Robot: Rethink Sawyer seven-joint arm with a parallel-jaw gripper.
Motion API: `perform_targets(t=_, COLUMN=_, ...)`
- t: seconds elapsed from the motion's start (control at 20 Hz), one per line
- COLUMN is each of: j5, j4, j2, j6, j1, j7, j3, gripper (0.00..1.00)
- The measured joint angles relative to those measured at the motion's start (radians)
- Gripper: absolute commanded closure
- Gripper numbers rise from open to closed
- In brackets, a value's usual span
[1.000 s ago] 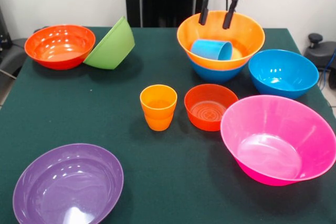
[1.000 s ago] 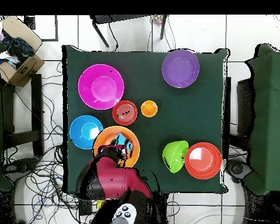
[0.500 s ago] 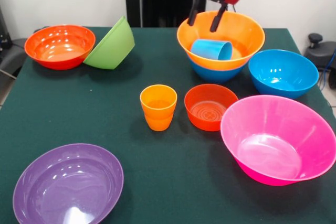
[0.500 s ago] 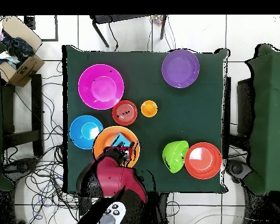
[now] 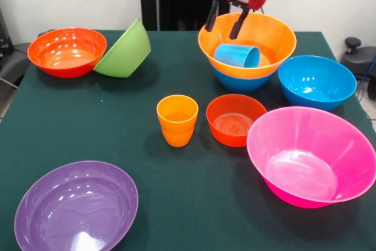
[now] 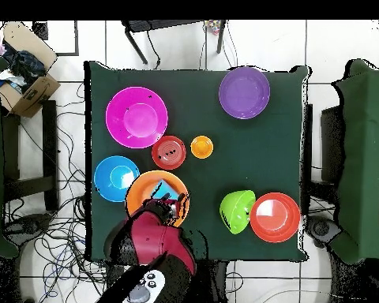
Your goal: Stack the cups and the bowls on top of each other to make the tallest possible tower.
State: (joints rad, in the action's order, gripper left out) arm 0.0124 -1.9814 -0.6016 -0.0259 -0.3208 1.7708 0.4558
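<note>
Sideways inside the glossy orange plastic bowl (image 5: 247, 42) lies the small light blue plastic cup (image 5: 237, 55), its long axis running roughly level across the bowl and its open mouth turned toward the table's right edge as the front view shows it. That orange bowl sits nested in a blue plastic bowl (image 5: 241, 80) near the far edge of the dark green table (image 5: 194, 174), making a low tower. The red and black claw (image 5: 223, 23) hangs above the orange bowl's far rim with its two dark fingers (image 5: 210, 19) spread apart and holding nothing; the cup lies below it, a little nearer the table's middle, not touching. Against the picture one second earlier, the claw has lowered and shifted slightly toward the left edge, while the cup and bowls have stayed where they were.
</note>
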Motion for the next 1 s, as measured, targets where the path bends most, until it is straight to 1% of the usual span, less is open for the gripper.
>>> perform_targets(t=0.2, j5=-0.005, j4=0.000, j2=-0.009, j6=0.000, j1=-0.005, j7=0.000, j3=0.000, gripper=0.00)
perform_targets(t=0.55, j5=-0.068, j4=0.027, j2=-0.002, j6=0.000, j1=-0.049, j7=0.014, j3=0.018, gripper=0.00)
perform_targets(t=0.6, j5=-0.095, j4=0.046, j2=0.013, j6=0.000, j1=-0.074, j7=0.023, j3=0.034, gripper=0.00)
perform_targets(t=0.8, j5=-0.147, j4=0.088, j2=0.051, j6=0.000, j1=-0.119, j7=0.046, j3=0.062, gripper=0.00)
perform_targets(t=1.0, j5=-0.180, j4=0.121, j2=0.084, j6=0.000, j1=-0.147, j7=0.063, j3=0.080, gripper=0.00)
